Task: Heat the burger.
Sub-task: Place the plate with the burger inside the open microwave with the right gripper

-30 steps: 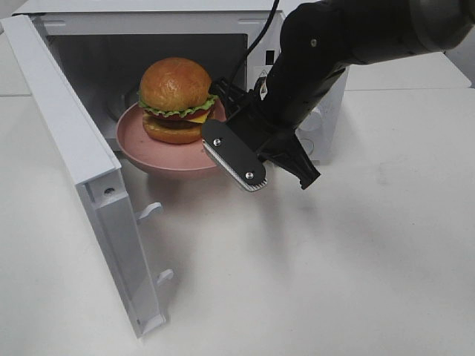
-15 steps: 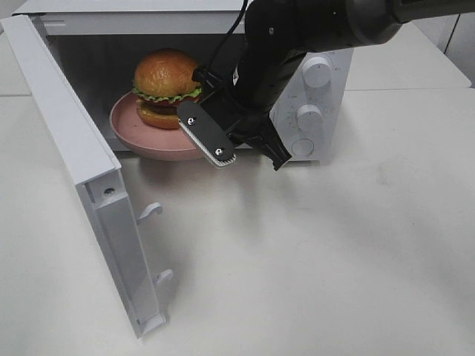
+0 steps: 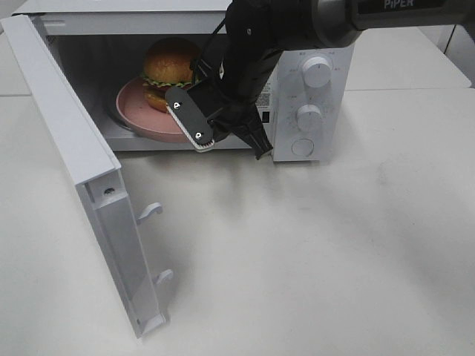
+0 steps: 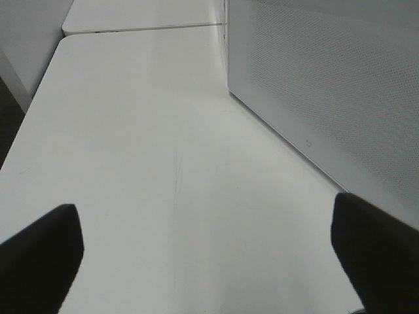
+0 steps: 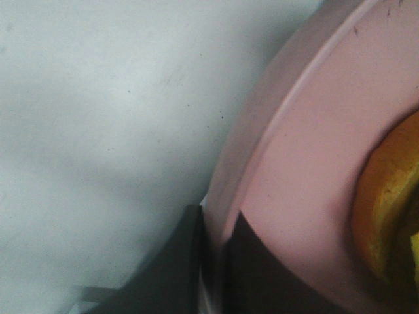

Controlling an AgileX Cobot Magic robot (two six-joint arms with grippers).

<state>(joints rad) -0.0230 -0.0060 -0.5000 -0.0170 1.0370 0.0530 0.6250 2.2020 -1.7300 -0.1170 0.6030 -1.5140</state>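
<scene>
The burger [image 3: 169,63], with golden buns and a green lettuce frill, sits on a round pink plate [image 3: 133,111] inside the open microwave's cavity. My right gripper [image 3: 199,137] reaches in from the right and is shut on the plate's near right rim. In the right wrist view the rim [image 5: 262,150] runs between the dark fingers of my right gripper [image 5: 216,229], with the bun's edge [image 5: 386,196] beside them. My left gripper [image 4: 204,229] stands open over bare table and holds nothing. It does not show in the exterior high view.
The white microwave [image 3: 312,74] stands at the back with dials on its right panel. Its door [image 3: 82,170] swings open to the front left, latch hooks facing inward. A perforated white wall [image 4: 327,85] stands beside my left gripper.
My right gripper has carried the plate and burger back and to the left, from in front of the opening into the microwave cavity. The left gripper's view gives no earlier frame.
</scene>
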